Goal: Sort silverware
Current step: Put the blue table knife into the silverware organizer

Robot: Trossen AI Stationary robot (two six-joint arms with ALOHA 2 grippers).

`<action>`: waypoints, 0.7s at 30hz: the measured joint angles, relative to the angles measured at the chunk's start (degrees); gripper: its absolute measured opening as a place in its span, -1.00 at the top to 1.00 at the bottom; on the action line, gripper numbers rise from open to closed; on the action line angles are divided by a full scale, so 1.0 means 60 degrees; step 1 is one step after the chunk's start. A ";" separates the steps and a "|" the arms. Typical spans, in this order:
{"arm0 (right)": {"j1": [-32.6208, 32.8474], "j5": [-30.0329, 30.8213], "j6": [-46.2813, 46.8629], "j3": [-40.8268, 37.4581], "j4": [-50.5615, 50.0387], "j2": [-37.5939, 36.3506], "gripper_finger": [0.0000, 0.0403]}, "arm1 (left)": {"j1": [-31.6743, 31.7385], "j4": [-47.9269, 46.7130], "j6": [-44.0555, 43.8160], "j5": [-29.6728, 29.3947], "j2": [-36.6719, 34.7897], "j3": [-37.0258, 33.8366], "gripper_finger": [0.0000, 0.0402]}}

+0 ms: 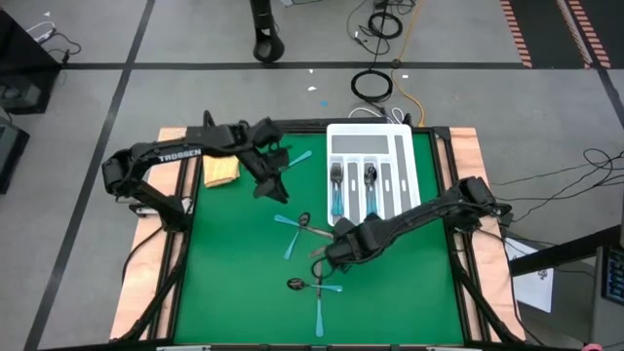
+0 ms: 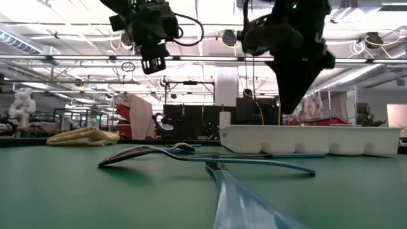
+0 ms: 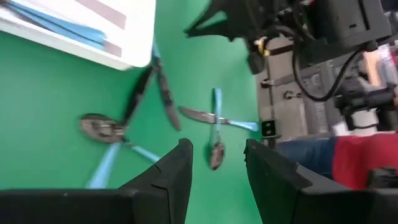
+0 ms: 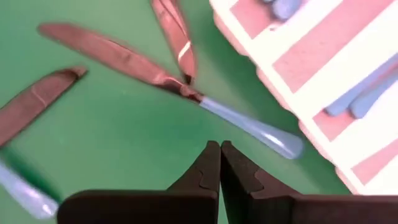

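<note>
Silverware (image 1: 310, 255) is lying scattered on the green surface (image 1: 234, 263), and some pieces are already sitting in the white tray (image 1: 406, 162). The right gripper (image 4: 220, 149) is hovering closed and empty above a knife (image 4: 155, 74) just beside the tray, so it needs opening before descending. The left gripper (image 3: 214, 165) is moving, partly open, near a yellow cloth (image 1: 221, 173)

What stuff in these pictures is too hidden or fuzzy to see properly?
- High view: the silverware under the right gripper is partly covered by that arm, so it can't be counted.
- Low view: the tray shows only its side wall; what's inside is hidden.
- Right wrist view: the knife is clear, but the tray is cut off by the edge.
- Left wrist view: beyond the left gripper, the spoon is blurred.
</note>
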 joint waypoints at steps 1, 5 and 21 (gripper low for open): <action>-0.0091 -0.0201 -0.0253 -0.0082 0.0171 0.0001 1.00 | -0.0193 0.0361 -0.0381 0.0003 0.0004 -0.0169 0.24; -0.0220 -0.0326 -0.0870 -0.0462 0.0333 0.0004 1.00 | -0.0908 0.1515 -0.1387 -0.0046 0.0002 -0.1050 0.24; -0.1371 -0.1697 -0.9187 -0.0590 0.2671 0.0001 0.42 | -0.3057 0.1839 -0.1909 -0.3191 0.0007 -0.2871 0.24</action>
